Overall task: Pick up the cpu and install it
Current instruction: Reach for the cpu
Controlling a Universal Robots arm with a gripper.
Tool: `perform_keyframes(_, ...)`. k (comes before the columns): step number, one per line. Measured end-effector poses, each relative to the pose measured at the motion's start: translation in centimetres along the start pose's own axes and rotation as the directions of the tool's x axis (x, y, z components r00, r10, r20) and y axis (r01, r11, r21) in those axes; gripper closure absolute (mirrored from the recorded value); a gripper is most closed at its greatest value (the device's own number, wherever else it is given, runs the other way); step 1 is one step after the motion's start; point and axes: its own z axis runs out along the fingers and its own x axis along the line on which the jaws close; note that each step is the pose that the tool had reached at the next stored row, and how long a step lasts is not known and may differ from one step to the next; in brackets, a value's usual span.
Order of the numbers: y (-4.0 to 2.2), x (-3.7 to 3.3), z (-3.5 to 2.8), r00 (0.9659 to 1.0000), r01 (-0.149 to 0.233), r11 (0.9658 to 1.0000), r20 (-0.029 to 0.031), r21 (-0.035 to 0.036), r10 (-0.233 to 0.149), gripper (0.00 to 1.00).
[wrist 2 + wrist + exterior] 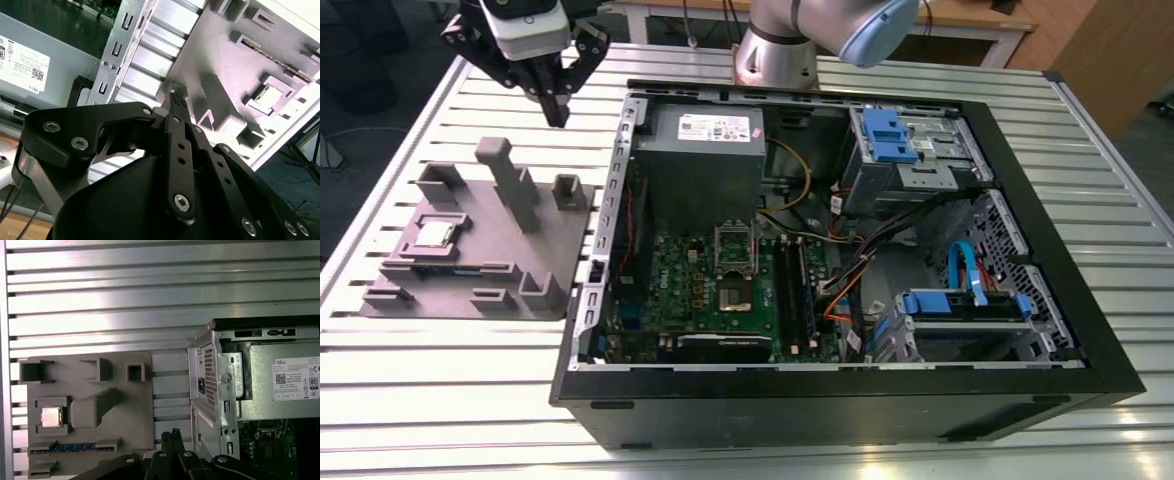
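The cpu point(438, 235) is a small silver square lying in a recess of the grey plastic fixture point(480, 255), on the table at the exterior view's left. Both wrist views show the cpu point(270, 95) point(51, 416) seated flat in that recess. My gripper point(559, 112) hangs high above the table behind the fixture, well apart from the chip, fingers pressed together and holding nothing. The fingertips point(172, 434) point(177, 102) meet in a point in both wrist views. The motherboard point(720, 295) lies inside the open computer case point(854, 400), with its socket point(734, 296) near the board's middle.
The fixture carries tall posts point(507, 180) and blocks between my gripper and the chip. A blue memory stick point(75, 447) sits in a fixture slot. The case wall point(616, 200) stands beside the fixture. A power supply point(704, 140), drive cages point(907, 150) and cables point(854, 260) crowd the case.
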Motion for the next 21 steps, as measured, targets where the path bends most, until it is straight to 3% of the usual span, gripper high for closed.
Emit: perform_keyframes(21,-0.03,0.36,0.01,1.0000,0.000,1.0000,-0.0001,0.0000,0.000,0.89)
